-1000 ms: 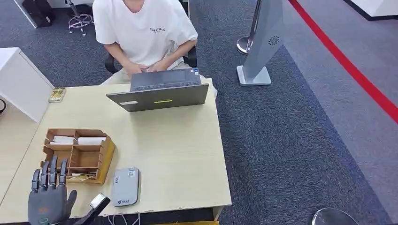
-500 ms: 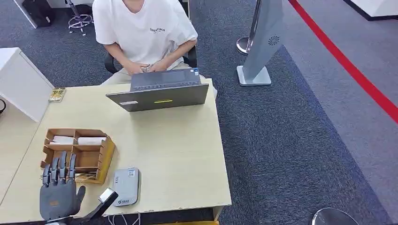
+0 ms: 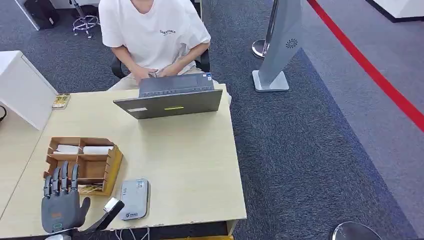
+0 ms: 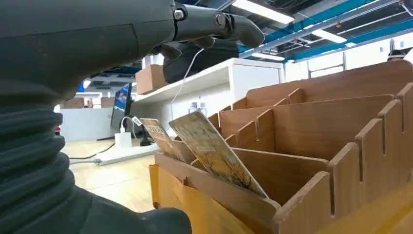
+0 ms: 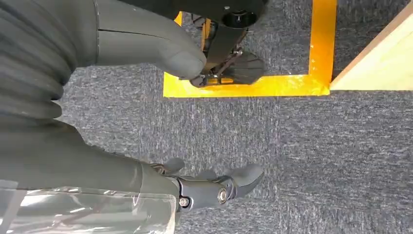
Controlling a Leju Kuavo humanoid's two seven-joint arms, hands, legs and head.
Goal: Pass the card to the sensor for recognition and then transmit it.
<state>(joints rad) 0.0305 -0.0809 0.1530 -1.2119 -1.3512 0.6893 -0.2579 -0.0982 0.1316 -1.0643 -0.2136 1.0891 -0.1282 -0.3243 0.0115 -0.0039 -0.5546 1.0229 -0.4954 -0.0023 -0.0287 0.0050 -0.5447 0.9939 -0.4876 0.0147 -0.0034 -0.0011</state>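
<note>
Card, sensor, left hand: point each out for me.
card [image 4: 214, 153], left wrist view, middle of its printed face
sensor [image 3: 133, 199], head view, centre of its grey top
left hand [image 3: 61, 210], head view, back of the palm

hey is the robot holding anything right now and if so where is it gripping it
Nothing is held. The left hand is open in front of the wooden organizer, cards untouched; the right hand hangs empty over the carpet.
</note>
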